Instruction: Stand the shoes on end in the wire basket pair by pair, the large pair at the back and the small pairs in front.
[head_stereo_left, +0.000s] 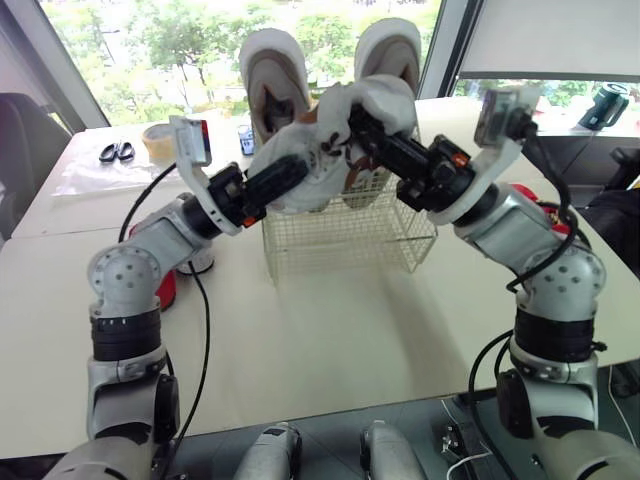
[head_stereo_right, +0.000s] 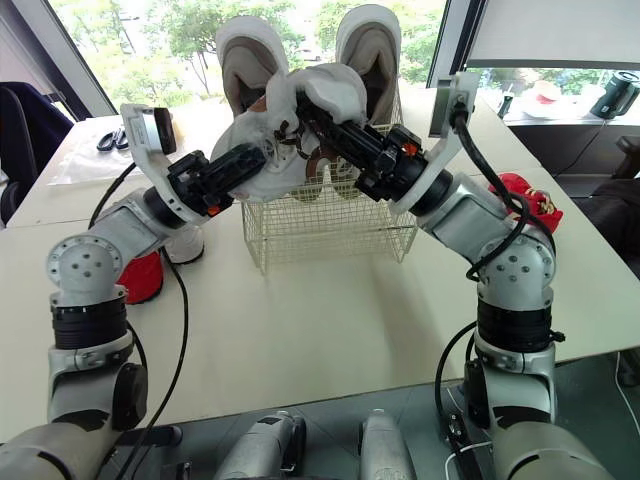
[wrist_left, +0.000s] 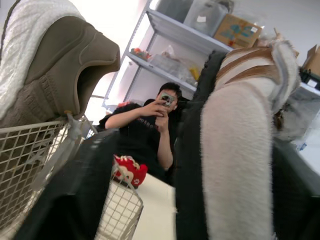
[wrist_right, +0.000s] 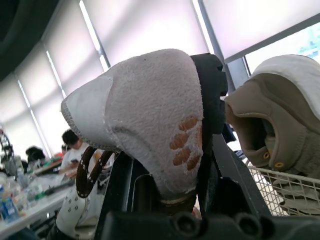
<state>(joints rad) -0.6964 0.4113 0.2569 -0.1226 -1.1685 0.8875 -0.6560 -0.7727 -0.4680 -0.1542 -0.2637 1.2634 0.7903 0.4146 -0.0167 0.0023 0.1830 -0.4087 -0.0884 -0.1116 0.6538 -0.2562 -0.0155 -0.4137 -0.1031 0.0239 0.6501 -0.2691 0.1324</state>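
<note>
Wire basket (head_stereo_left: 340, 238) stands mid-table (head_stereo_left: 330, 330). The large pair (head_stereo_left: 275, 75) is set on end along its back wall, soles outward and toes down. The front of the basket looks unfilled, though the arms cover part of it.

Both arms are raised over the basket, with one small shoe between them.
- The left gripper (head_stereo_left: 298, 172) is letting go of the small white shoe (head_stereo_left: 305, 195). In the left wrist view, fuzzy fabric is pressed against a black finger (wrist_left: 187, 165).
- The right gripper (head_stereo_left: 357, 120) is clamped on this same paw-print shoe (wrist_right: 150, 115). That shoe is carried high, just in front of the large pair and close to touching it.

Handling, as judged:
- The small shoes appear to be fleece-covered, light and soft-walled, more slipper than shoe.
- The uppers are likely to collapse under a pinch and give the fingers little to bear on. The pile could also slide within the jaws.
- A firmer hold is expected across the sole edge or at the heel, where the stiffening sits.
- Brown trim or lacing (wrist_right: 89, 172) is seen hanging by the paw-print shoe. It could snag on the wire mesh during lowering.
- A shoe this limp may not stand on end unaided. Support is probably to be found against the large pair or the basket wall.
- The large pair is taken to be heavier and stiff-soled, so it should serve as a steady backstop.
</note>
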